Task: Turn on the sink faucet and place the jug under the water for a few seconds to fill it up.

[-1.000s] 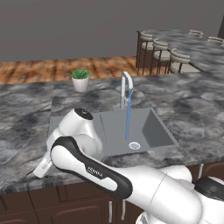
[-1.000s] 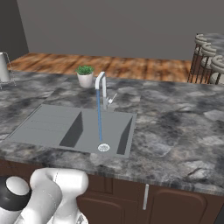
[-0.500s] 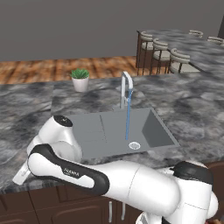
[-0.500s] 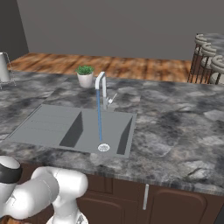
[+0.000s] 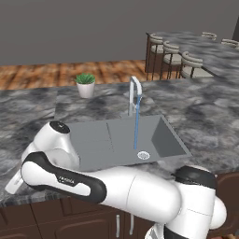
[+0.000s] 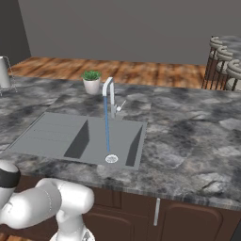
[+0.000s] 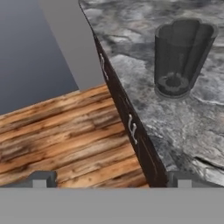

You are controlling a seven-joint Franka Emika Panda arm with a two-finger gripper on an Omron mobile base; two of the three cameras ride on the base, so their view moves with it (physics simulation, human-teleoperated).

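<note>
Left base view: water (image 5: 137, 122) running from the sink faucet (image 5: 134, 94) into the sink (image 5: 98, 140).

Right base view: stream falling onto the drain (image 6: 111, 158), potted plant (image 6: 91, 81) standing beside the faucet.

Hand view: gripper (image 7: 111, 179) spreading wide, holding nothing; jug (image 7: 181, 57) standing upright on the counter (image 7: 144, 100), ahead of the right-hand tip.

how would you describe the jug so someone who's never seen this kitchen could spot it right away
Start from the dark marbled countertop near its edge above the wood floor. The jug stands there upright and open-topped. It is a dark charcoal ribbed cylinder, nothing like the small green potted plant in its white pot behind the sink.
</note>
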